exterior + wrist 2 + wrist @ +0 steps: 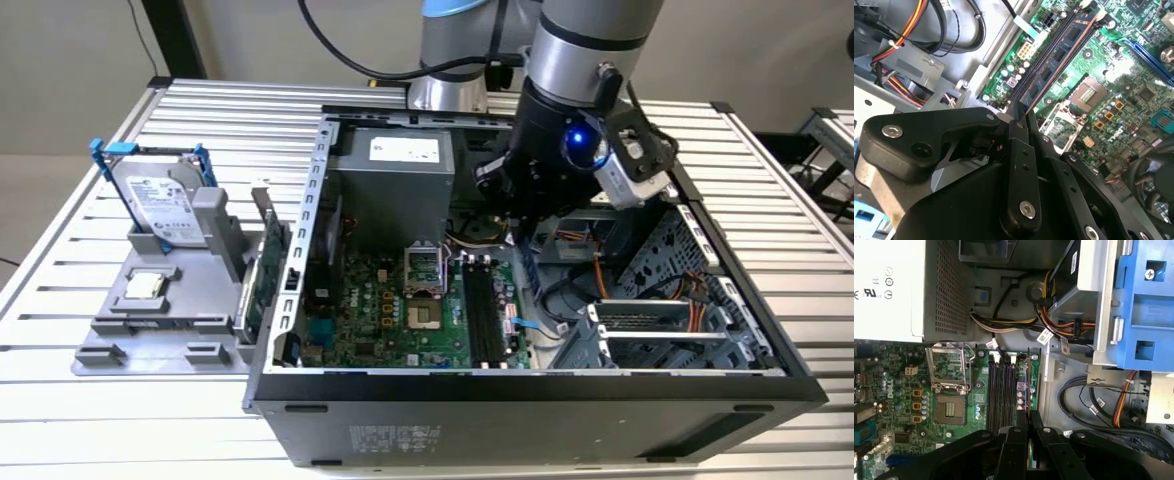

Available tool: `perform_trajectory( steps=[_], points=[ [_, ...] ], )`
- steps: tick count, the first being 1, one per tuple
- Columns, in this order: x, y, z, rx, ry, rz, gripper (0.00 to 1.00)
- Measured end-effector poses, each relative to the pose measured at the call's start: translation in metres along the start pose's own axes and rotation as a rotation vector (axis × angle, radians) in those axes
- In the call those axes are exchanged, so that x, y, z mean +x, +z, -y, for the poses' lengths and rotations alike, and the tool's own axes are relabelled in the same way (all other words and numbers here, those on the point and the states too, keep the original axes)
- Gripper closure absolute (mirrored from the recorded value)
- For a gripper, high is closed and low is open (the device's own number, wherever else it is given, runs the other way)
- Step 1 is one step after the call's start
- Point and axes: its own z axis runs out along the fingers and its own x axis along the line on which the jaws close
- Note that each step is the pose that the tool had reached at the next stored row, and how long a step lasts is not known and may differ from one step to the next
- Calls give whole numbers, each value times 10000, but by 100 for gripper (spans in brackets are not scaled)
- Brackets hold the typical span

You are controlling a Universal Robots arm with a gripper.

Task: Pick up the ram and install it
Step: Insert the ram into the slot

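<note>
Second wrist view: end effector [1020,114] clenched on ram [1061,50], close over mobo [1134,85]

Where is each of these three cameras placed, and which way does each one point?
Exterior view: off the arm, high up, looking down into the open computer case; the arm reaches in.
First wrist view: on the wrist, looking past the gripper at the motherboard.
Second wrist view: also on the wrist, at another angle; the gripper pinches the ram.
Both wrist views share the gripper, motherboard and processor socket.
</note>
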Motion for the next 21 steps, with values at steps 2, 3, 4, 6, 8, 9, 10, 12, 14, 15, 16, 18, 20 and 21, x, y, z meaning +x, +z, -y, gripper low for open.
perform_trajectory(
  steps=[2,3,4,6,8,9,10,12,14,15,16,18,20,21],
  points=[
    [0,29,-5,8,0,1,100],
    [0,46,-8,13,0,1,100],
    [1,65,-13,23,0,1,100],
    [0,100,-18,48,-1,0,100],
    [1,137,-27,75,0,-1,100],
    [1,155,-30,78,0,-2,100],
    [2,173,-31,82,10,-1,100],
    [7,201,-32,144,36,-4,100],
    [24,237,-33,169,155,-8,100],
    [33,255,-34,183,238,-10,100],
    [40,273,-37,200,305,-11,100],
    [55,309,-40,227,440,-16,100],
    [60,346,-41,247,640,-21,100],
    [63,363,-42,248,723,-23,100]
  ],
)
